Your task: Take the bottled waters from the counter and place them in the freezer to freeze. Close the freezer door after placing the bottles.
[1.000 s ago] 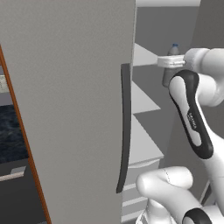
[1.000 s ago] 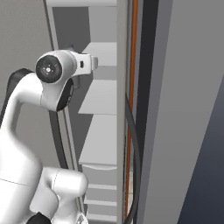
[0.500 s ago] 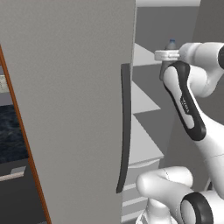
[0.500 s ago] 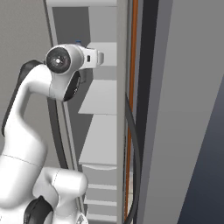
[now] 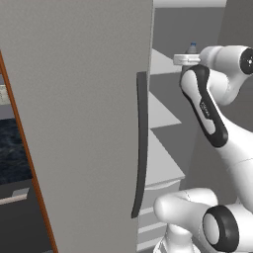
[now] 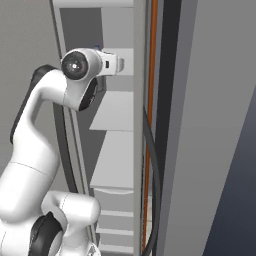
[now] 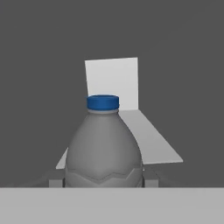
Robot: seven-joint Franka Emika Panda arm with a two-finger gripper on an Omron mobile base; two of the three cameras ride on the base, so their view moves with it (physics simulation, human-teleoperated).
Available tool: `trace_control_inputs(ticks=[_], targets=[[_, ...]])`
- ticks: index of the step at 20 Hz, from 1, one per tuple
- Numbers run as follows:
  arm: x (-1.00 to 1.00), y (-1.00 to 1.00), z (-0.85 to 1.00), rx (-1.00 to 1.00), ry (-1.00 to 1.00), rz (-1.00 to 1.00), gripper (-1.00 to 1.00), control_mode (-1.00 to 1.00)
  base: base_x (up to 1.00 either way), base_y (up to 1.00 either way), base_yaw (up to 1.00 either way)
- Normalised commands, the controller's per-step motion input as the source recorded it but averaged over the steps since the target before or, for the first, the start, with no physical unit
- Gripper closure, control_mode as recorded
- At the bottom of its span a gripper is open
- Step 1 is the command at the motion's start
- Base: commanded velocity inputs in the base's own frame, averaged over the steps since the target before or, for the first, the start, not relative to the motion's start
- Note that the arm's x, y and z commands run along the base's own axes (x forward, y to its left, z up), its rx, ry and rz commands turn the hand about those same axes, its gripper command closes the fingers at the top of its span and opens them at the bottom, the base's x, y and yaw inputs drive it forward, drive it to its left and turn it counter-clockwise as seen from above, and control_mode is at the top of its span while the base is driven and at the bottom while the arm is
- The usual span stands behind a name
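Grey-clear bottle (image 7: 103,153) with dark blue cap, apparently gripped.

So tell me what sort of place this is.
Most likely a kitchen, seen at an open freezer: white shelves inside, a tall grey freezer door with a long dark handle, and a bottled water in the gripper.

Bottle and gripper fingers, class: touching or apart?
Touching. In the hand view the bottle sits between the fingers, which press its sides with no gap.
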Motion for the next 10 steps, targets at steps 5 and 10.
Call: trace_control_inputs(ticks=[5, 10], targets=[[0.24, 0.0, 0.0, 0.0, 0.0, 0.0, 1.0, -1.0, 0.0, 0.0, 0.0], [0.4, 0.0, 0.02, 0.0, 0.0, 0.0, 1.0, -1.0, 0.0, 0.0, 0.0]])
